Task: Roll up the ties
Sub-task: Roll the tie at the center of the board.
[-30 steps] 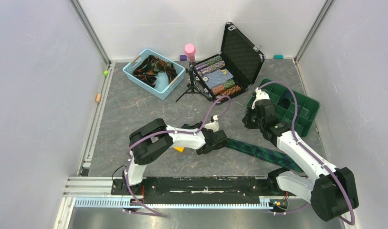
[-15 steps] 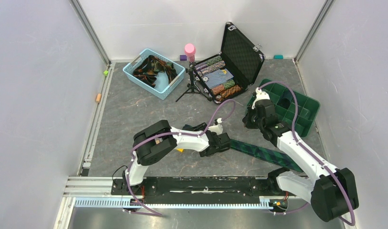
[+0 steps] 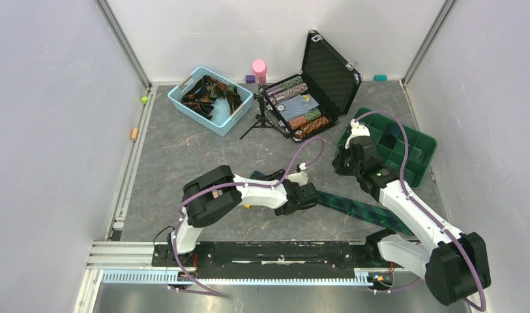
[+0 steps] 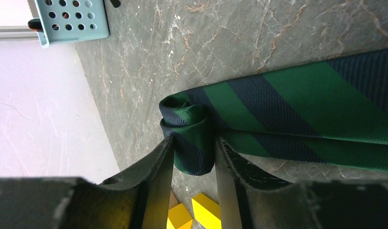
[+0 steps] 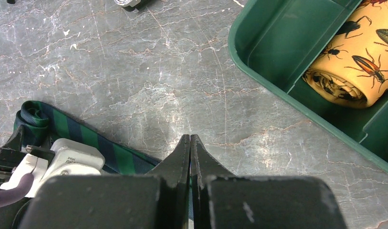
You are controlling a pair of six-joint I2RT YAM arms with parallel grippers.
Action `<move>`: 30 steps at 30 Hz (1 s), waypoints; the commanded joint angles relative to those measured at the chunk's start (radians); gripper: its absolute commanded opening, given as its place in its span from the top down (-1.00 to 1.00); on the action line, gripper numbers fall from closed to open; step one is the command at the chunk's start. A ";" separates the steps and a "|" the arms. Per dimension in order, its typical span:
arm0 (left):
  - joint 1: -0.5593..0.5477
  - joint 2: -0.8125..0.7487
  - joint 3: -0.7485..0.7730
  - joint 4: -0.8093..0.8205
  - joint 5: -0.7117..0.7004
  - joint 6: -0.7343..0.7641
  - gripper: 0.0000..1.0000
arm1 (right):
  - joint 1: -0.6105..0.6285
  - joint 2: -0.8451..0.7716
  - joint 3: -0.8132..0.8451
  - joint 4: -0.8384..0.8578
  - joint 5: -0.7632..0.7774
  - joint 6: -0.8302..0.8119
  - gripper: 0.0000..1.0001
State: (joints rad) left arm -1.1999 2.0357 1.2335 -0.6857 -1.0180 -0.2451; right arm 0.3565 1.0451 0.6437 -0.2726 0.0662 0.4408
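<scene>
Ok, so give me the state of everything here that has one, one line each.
green-and-navy tie: lying flat, one end rolled a little.
left gripper: closed on that rolled end.
right gripper: shut, empty.
black case: open, lid up.
insect-print tie: rolled, in the green tray.
ties in the blue basket: unrolled, heaped.

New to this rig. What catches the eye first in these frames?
A green-and-navy tie lies across the middle of the table, its end rolled up tight between the fingers of the left tool. The right tool, shut and empty, hangs over the table beside a green tray holding a rolled orange insect-print tie.
</scene>
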 commanded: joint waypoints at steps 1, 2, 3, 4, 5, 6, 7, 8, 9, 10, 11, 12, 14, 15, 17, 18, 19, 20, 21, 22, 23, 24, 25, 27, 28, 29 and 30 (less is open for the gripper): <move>-0.006 0.001 0.026 0.001 0.032 -0.031 0.12 | -0.005 -0.018 0.013 0.008 0.021 -0.001 0.96; -0.006 -0.002 0.026 0.002 0.042 -0.034 0.09 | -0.006 -0.019 0.013 0.008 0.021 -0.001 0.95; -0.006 -0.005 0.027 0.003 0.051 -0.037 0.03 | -0.004 -0.019 0.013 0.008 0.021 -0.001 0.94; -0.006 -0.008 0.028 0.006 0.061 -0.037 0.00 | -0.005 -0.019 0.013 0.009 0.021 -0.002 0.93; -0.006 -0.013 0.027 0.010 0.070 -0.038 -0.03 | -0.005 -0.018 0.013 0.008 0.021 -0.001 0.93; -0.006 -0.020 0.027 0.017 0.080 -0.037 -0.06 | -0.005 -0.018 0.013 0.007 0.020 -0.001 0.92; -0.006 -0.025 0.027 0.023 0.090 -0.037 -0.08 | -0.006 -0.018 0.013 0.009 0.020 -0.001 0.91; -0.007 -0.031 0.027 0.026 0.097 -0.036 -0.09 | -0.006 -0.019 0.013 0.008 0.020 -0.001 0.91; -0.006 -0.036 0.028 0.033 0.107 -0.034 -0.11 | -0.006 -0.019 0.013 0.008 0.020 -0.001 0.90; -0.006 -0.041 0.029 0.038 0.116 -0.033 -0.11 | -0.006 -0.019 0.013 0.009 0.020 -0.001 0.90; -0.005 -0.044 0.029 0.045 0.127 -0.031 -0.11 | -0.006 -0.019 0.013 0.008 0.020 -0.001 0.90; -0.006 -0.047 0.030 0.048 0.137 -0.031 -0.11 | -0.006 -0.019 0.013 0.008 0.020 -0.002 0.90; -0.005 -0.052 0.032 0.057 0.159 -0.033 -0.10 | -0.007 -0.020 0.012 0.008 0.020 -0.002 0.90; -0.004 -0.057 0.032 0.059 0.167 -0.035 -0.08 | -0.006 -0.021 0.011 0.008 0.020 -0.003 0.90; -0.004 -0.064 0.029 0.071 0.190 -0.040 -0.06 | -0.007 -0.022 0.011 0.008 0.021 -0.003 0.90; -0.005 -0.067 0.026 0.077 0.199 -0.043 -0.05 | -0.007 -0.022 0.010 0.008 0.021 -0.002 0.90; -0.006 -0.070 0.025 0.082 0.210 -0.045 -0.04 | -0.007 -0.022 0.010 0.008 0.023 -0.003 0.90; -0.005 -0.073 0.022 0.088 0.221 -0.046 -0.03 | -0.007 -0.021 0.010 0.008 0.023 -0.003 0.90; -0.005 -0.073 0.020 0.094 0.230 -0.048 -0.01 | -0.006 -0.021 0.010 0.008 0.023 -0.003 0.91; -0.005 -0.075 0.017 0.101 0.241 -0.049 0.00 | -0.007 -0.020 0.010 0.008 0.023 -0.004 0.91; -0.004 -0.076 0.014 0.108 0.253 -0.051 0.01 | -0.007 -0.020 0.010 0.008 0.023 -0.005 0.91; -0.004 -0.077 0.011 0.113 0.266 -0.052 0.02 | -0.007 -0.020 0.010 0.008 0.023 -0.005 0.92; -0.001 -0.078 0.008 0.121 0.274 -0.054 0.02 | -0.007 -0.020 0.009 0.007 0.024 -0.006 0.92; 0.002 -0.081 0.000 0.134 0.294 -0.057 0.05 | -0.007 -0.020 0.008 0.007 0.024 -0.006 0.93; 0.004 -0.083 -0.004 0.141 0.304 -0.057 0.05 | -0.007 -0.020 0.007 0.008 0.024 -0.005 0.93; 0.007 -0.085 -0.011 0.149 0.314 -0.057 0.05 | -0.007 -0.020 0.007 0.009 0.024 -0.006 0.94; 0.011 -0.089 -0.015 0.158 0.329 -0.058 0.04 | -0.007 -0.019 0.005 0.010 0.024 -0.006 0.94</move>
State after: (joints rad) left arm -1.1988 1.9789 1.2373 -0.6136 -0.8082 -0.2493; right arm 0.3523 1.0420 0.6437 -0.2726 0.0723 0.4404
